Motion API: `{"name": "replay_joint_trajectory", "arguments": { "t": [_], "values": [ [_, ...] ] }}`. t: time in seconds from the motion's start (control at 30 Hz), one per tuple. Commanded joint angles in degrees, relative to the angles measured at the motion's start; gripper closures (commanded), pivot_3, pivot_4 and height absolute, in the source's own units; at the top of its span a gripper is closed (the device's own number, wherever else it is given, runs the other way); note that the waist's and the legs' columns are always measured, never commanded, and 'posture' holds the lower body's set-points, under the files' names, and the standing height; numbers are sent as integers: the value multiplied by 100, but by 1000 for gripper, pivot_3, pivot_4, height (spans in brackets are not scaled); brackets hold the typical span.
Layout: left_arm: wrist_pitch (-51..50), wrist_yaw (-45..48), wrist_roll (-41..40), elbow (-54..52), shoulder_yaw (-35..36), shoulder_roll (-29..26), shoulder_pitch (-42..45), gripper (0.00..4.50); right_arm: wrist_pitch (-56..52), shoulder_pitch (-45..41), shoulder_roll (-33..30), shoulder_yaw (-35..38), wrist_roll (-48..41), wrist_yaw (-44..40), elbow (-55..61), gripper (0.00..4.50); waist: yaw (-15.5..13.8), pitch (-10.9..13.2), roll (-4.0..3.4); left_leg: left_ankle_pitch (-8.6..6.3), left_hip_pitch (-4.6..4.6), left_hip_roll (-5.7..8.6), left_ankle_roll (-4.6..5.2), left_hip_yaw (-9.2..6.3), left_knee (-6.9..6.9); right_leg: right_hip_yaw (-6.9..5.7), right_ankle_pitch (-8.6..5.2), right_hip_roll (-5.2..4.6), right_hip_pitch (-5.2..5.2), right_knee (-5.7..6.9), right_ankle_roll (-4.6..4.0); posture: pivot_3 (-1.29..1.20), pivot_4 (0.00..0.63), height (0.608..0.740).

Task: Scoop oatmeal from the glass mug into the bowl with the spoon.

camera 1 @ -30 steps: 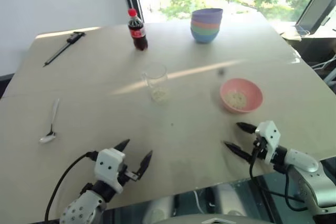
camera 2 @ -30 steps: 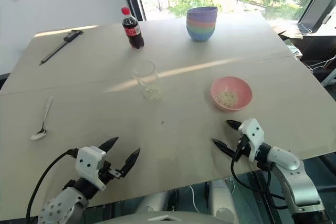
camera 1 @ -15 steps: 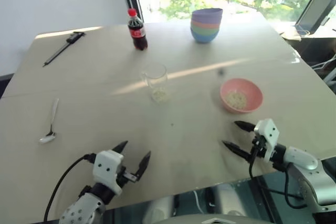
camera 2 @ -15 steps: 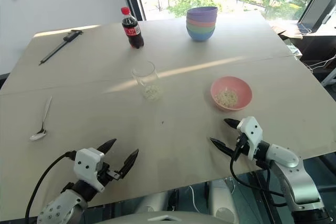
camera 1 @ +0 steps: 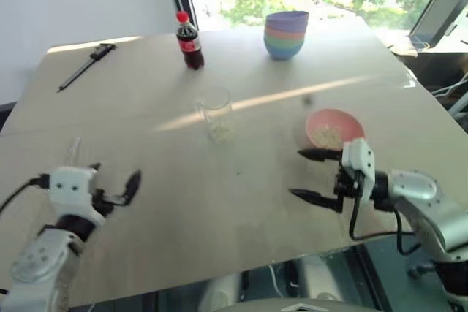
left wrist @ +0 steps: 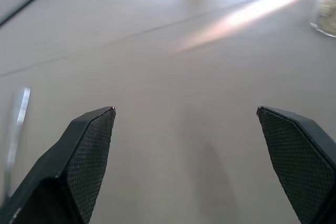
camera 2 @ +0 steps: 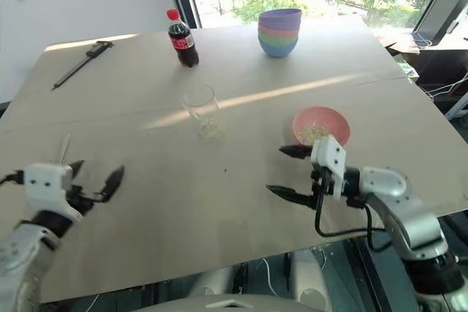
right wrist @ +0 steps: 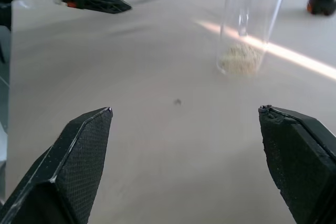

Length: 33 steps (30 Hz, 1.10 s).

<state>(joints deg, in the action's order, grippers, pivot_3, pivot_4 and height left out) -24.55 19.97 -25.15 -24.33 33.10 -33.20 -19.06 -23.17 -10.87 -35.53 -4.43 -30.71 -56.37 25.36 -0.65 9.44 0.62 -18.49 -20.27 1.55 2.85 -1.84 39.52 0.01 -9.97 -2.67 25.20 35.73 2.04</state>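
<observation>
Right wrist view: glass mug [right wrist: 251, 22] is a clear, straight-walled cylinder; oatmeal [right wrist: 240, 58] is a pale, flaky heap at its bottom.
Table [camera 1: 241, 173]: smooth beige board, matt, crossed by a sunlit stripe.
Bowl [camera 2: 322, 124]: shallow round pink plastic with oats inside, just beyond the right gripper.
Spoon [camera 2: 64, 147]: slim silver metal, flat on the table just beyond the left gripper.
Left gripper [camera 2: 93, 178]: black pointed fingers spread wide, empty, above the table.
Right gripper [camera 2: 287, 173]: fingers wide apart, empty, pointing towards the mug.
Finger pads [left wrist: 94, 150]: fine mesh texture.
</observation>
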Motion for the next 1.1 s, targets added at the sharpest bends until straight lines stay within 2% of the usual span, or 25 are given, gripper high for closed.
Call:
{"name": "replay_joint_trajectory", "arguments": {
  "t": [0.03, 0.13, 0.3, 0.53, 0.8, 0.9, 1.0, 1.1],
  "values": [
    [-589, -202, -185, 585, 733, -359, 357, 47, -192, -295, -5, 0, -295, -50, 340, 0, 0, 0, 0, 0, 0, 0, -1, -2, -1, -1, 0, 0, 0, 0, -2, 0, 150, 740],
    [-844, 66, -80, 1374, 915, -810, 464, 47, -212, -441, 23, -100, -209, -11, 374, 0, 7, 1, 2, 11, -1, 2, -23, -2, -6, -2, 0, -2, 1, -5, -4, 0, 150, 740],
    [-707, 628, 318, 2634, 551, -1470, 619, 47, -347, -497, 33, -172, -286, 101, 623, 0, -8, 3, 6, 13, -7, 8, -28, -1, -14, -2, 0, -13, 6, -10, -4, 0, 150, 740],
    [73, 1167, 828, 4393, -132, -1850, 1530, 47, -488, -484, 29, -157, -397, 192, 807, 0, -28, 0, 8, 13, -13, 16, -27, -19, -13, -19, 1, -44, 7, -6, -4, 0, 150, 740],
    [402, 1754, 1063, 5687, -635, -2078, 2318, 47, -376, -310, -38, -68, -309, 212, 815, 0, -25, -10, -16, 14, -8, 17, -26, -25, -13, -21, 2, -48, 6, 5, -6, 0, 150, 740],
    [442, 1986, 1079, 5938, -673, -2183, 2346, 781, -335, -258, -34, -59, -267, 252, 822, 0, -11, -15, -24, 14, -8, 18, -25, -24, -13, -20, 3, -51, 6, 5, -6, 0, 150, 740],
    [391, 2034, 1058, 6101, -657, -2225, 2392, 2263, -271, -209, -43, -65, -232, 252, 793, 0, 2, -21, -34, 13, -5, 14, -25, -23, -15, -19, 2, -49, 7, 6, -6, 0, 150, 740],
    [310, 2082, 974, 6100, -601, -2204, 2372, 3535, -245, -183, -48, -70, -223, 261, 792, 0, 39, -25, -43, 13, -1, 13, -24, -20, -16, -16, 2, -48, 7, 9, -5, 0, 150, 740]
  ]
}}
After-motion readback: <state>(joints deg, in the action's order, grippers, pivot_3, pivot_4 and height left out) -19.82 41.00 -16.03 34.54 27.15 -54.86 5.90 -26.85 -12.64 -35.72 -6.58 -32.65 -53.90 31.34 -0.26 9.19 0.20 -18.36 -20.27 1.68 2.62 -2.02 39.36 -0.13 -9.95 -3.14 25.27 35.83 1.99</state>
